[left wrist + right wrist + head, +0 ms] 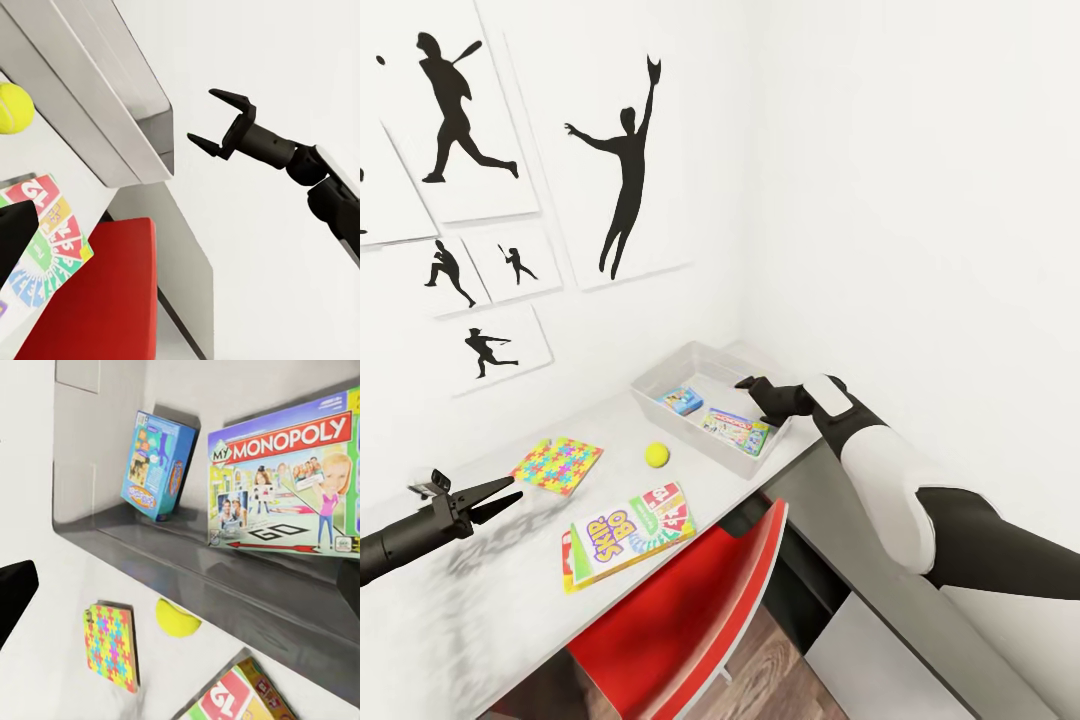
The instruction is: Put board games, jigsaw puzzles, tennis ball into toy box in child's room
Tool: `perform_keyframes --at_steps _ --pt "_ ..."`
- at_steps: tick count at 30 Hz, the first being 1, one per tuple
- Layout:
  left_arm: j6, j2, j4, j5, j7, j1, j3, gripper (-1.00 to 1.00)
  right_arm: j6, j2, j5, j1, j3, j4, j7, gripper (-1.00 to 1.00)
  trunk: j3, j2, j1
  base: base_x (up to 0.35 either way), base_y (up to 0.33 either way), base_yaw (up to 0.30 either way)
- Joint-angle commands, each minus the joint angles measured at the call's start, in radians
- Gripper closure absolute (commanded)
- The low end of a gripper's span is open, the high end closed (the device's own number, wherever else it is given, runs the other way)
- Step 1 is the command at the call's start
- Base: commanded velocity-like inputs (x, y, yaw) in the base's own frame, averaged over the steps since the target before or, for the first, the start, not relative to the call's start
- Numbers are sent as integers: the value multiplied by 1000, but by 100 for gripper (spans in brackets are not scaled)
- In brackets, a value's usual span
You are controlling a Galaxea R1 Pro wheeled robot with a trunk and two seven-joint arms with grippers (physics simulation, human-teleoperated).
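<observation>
Stiff, light Skip-Bo box (628,533) at the table's (510,610) front edge likely suits an edge pinch; both grippers released, empty.

Readable txt, placed rel. to the toy box (660,400): "MY MONOPOLY" on the Monopoly box (289,484) inside it, w/ "GO" printed on the pictured board. "SKIP-BO" on the Skip-Bo box (625,533) on the table outside the bin, near its long side; big "12" on its card art. Small blue box (157,461) inside the bin: lettering too small to read.
</observation>
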Motion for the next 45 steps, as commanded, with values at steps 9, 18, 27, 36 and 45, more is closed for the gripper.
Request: perform_keyframes --at_steps 9,18,27,36,45 --pt "10 0 0 -1 -4 -1 0 -100 1 -2 -4 8 -10 -3 12 -100 -2 -2 1 0 0 0" --pt "10 0 0 -1 -4 -1 -1 -100 -1 -1 -3 10 -10 -3 45 -100 -2 -2 1 0 0 0" --pt "10 0 0 0 -4 -1 0 -100 -1 -1 -3 11 -9 -3 49 -100 2 -2 1 0 0 0" --pt "10 0 0 1 -4 -1 0 -100 -1 -1 -3 12 -8 -3 50 -100 16 -2 1 0 0 0" --pt "11 0 0 1 -4 -1 0 -100 -2 0 -2 12 -8 -3 50 -100 31 -2 1 -4 0 0"
